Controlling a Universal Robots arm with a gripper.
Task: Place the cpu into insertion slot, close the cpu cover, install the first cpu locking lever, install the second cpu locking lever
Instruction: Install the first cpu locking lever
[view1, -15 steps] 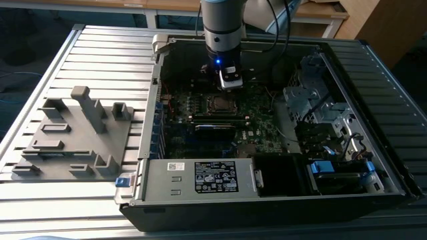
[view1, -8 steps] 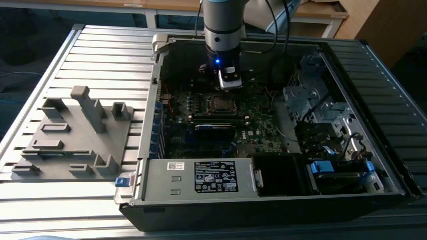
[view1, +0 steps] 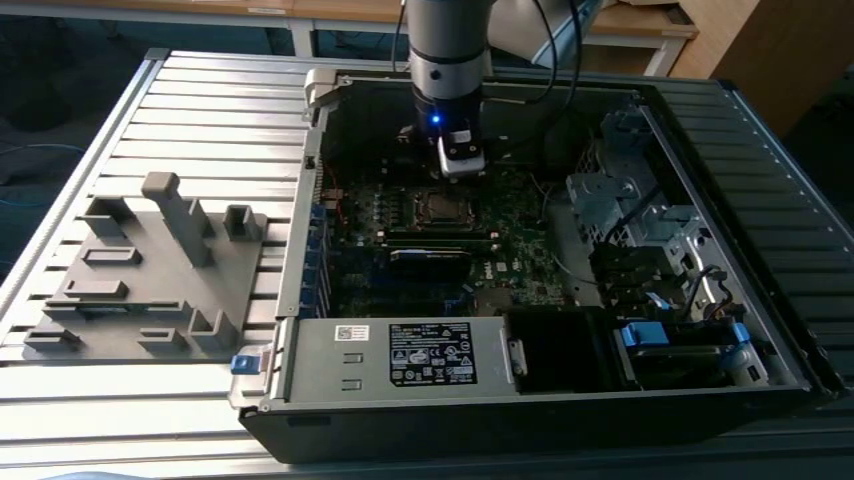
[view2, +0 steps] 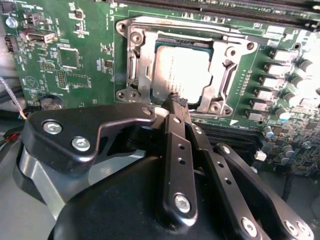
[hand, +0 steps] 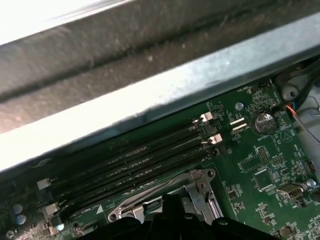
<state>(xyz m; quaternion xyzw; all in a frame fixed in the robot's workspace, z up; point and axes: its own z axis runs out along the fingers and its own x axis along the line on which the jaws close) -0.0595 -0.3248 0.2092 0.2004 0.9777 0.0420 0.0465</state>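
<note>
In the second wrist view the cpu lies flat in the insertion slot, its dull silver top facing up. The cpu cover lies down around it as a silvery frame. A thin metal lever rod runs along the socket's far edge. My gripper is shut with nothing between its black fingers, its tips just over the socket's near edge. In the exterior view the gripper hangs inside the case just behind the insertion slot. In the first wrist view part of the cover shows beside the fingers.
The green motherboard sits in an open computer case. Long black memory slots run beside the socket. Drive cages and cables crowd the exterior view's right. A grey fixture block stands on the table at the exterior view's left.
</note>
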